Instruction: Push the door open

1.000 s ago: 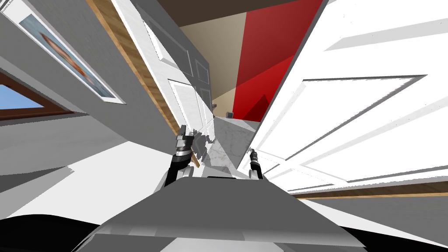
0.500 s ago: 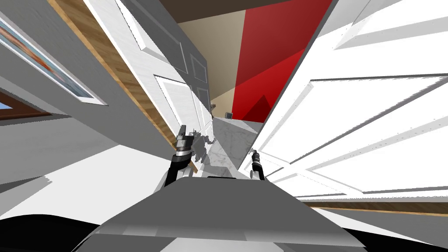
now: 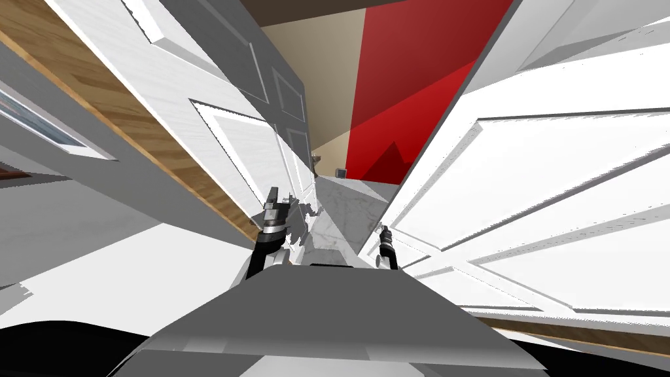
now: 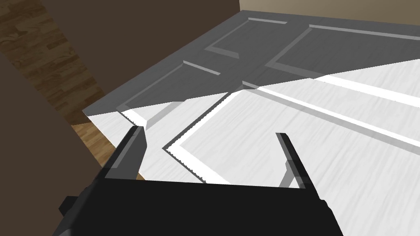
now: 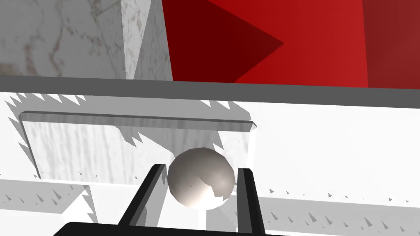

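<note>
Home: panelled doors (image 3: 556, 190), framed pic (image 3: 46, 127), red wall (image 3: 419, 78)

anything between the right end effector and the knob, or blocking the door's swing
Nothing visible does. The right end effector grips the grey knob on the white door, fingers against its sides, and the marbled floor past the door's edge shows no obstacle close by.

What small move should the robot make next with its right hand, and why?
Probably push the white right door a little away, with the right hand gripping the round grey knob. Its fingers press the knob's sides, and the gap to the left door, where marble floor shows, looks narrow.
</note>
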